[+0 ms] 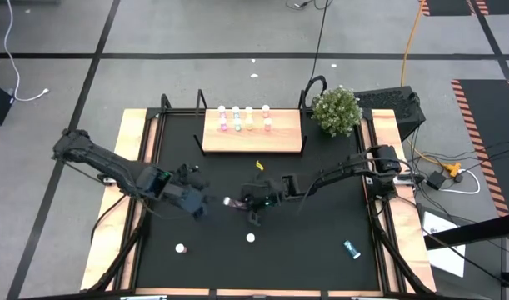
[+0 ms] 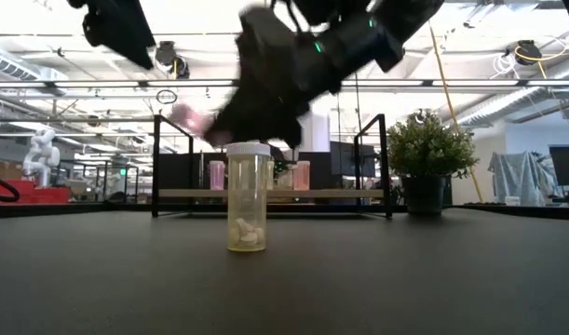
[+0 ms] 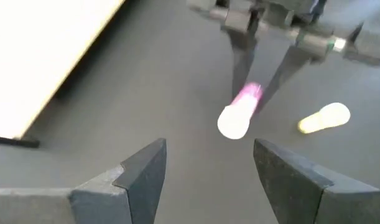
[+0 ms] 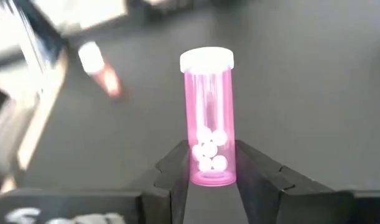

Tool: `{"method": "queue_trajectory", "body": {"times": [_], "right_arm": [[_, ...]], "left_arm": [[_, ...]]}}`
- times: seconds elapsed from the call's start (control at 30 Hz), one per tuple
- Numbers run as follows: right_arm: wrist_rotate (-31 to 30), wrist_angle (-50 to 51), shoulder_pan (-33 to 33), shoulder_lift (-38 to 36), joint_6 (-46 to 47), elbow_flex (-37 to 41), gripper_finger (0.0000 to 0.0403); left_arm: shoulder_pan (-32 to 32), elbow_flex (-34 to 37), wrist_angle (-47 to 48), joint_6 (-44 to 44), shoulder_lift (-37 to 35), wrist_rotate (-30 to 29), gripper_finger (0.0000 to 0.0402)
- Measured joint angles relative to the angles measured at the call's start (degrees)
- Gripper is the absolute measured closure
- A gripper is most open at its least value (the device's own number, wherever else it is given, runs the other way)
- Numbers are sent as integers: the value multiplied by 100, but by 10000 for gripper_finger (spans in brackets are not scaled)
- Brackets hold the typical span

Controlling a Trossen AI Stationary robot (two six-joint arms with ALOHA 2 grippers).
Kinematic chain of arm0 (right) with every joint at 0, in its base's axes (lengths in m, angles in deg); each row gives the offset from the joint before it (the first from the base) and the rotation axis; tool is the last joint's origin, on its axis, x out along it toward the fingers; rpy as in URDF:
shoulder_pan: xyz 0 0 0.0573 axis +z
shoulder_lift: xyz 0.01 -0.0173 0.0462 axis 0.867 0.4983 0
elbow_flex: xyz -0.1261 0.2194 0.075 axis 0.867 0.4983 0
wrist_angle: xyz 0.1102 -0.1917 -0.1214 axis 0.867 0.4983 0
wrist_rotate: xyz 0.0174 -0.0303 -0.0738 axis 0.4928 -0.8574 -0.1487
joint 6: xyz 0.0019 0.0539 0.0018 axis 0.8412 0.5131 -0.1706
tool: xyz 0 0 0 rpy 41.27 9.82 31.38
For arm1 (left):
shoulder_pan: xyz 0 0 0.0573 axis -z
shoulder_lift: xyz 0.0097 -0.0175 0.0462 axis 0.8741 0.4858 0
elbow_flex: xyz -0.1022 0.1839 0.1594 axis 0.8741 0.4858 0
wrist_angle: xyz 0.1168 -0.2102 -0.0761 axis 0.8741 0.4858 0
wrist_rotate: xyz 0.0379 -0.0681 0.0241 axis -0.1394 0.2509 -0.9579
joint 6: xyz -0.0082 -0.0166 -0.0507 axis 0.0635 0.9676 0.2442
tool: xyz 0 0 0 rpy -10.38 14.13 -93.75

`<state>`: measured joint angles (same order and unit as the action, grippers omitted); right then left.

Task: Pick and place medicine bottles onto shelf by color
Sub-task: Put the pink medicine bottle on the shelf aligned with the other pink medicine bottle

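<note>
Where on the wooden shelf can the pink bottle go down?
The light-wood shelf board is crowded along its back: eight small bottles stand in two short rows. Its front strip and both ends beside the black brackets are bare. The right gripper, shut on the pink white-capped bottle, faces the open left gripper.

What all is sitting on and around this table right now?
Shelf: one, light wood, back middle of the table.
Bottles on the shelf: eight, in four pairs; colours hard to tell.
Pink bottle: one, white cap, held above the table centre.
Yellow bottle: one, upright, front middle.
Another bottle: one, front left, only its white cap shows.
Blue bottle: one, lying front right.
Plant: one, green, back right.
Left gripper: open, facing the pink bottle.
Right gripper: shut on the pink bottle.
</note>
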<state>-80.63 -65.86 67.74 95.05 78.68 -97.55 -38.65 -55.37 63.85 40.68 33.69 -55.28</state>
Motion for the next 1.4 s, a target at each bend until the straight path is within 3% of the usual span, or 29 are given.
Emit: {"method": "queue_trajectory", "body": {"times": [0.27,0.5,0.7,1.13,1.4], "right_arm": [[-1097,-2368,359,-7,-68,-2,304],[-1142,-3142,386,-48,-363,-1,298],[-1136,-3760,386,-48,-398,0,301],[-1121,-3966,386,-48,-438,-2,301],[-1116,-3971,371,-48,-440,-2,301]], "left_arm": [[169,0,-651,-566,-957,2,158],[170,-1,-1818,-1416,-1489,3,158],[170,-4,-1931,-1833,-1334,4,158],[105,-2,-1939,-1844,-1092,14,163],[45,-2,-1936,-1495,-1096,13,240]]}}
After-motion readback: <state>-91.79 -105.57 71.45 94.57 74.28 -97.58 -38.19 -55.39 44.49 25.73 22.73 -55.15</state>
